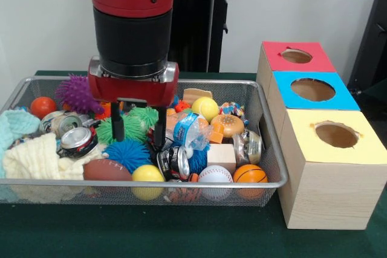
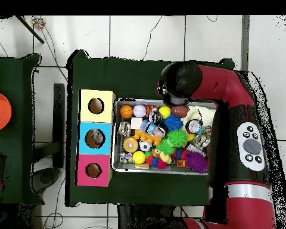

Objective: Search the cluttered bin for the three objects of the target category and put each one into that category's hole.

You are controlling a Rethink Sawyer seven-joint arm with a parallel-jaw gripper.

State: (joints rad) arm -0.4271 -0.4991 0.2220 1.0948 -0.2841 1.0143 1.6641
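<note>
A: What sits at the left of the front view?

B: The cluttered bin (image 1: 269,182), a silver wire-mesh basket on the green table (image 1: 181,234). Its left end holds a cream cloth (image 1: 36,158), an orange ball (image 1: 43,106), a purple spiky ball (image 1: 76,93) and a crushed can (image 1: 75,140).

A: And the arm?

B: It comes down over the bin's middle. The gripper (image 1: 138,126) hangs with its two black fingers spread apart, holding nothing, the tips above the pile.

A: Along the near wall?

B: A brown football (image 1: 106,170), a yellow ball (image 1: 147,175), a baseball (image 1: 214,175) and a small basketball (image 1: 250,174).

A: Further right?

B: Three wooden boxes stand just beside the bin, each with a round hole on top: a yellow-topped box (image 1: 329,167), a blue-topped box (image 1: 311,90), a red-topped box (image 1: 296,57).

A: And from overhead?

B: The same bin (image 2: 117,107) lies between the boxes and the arm.
</note>
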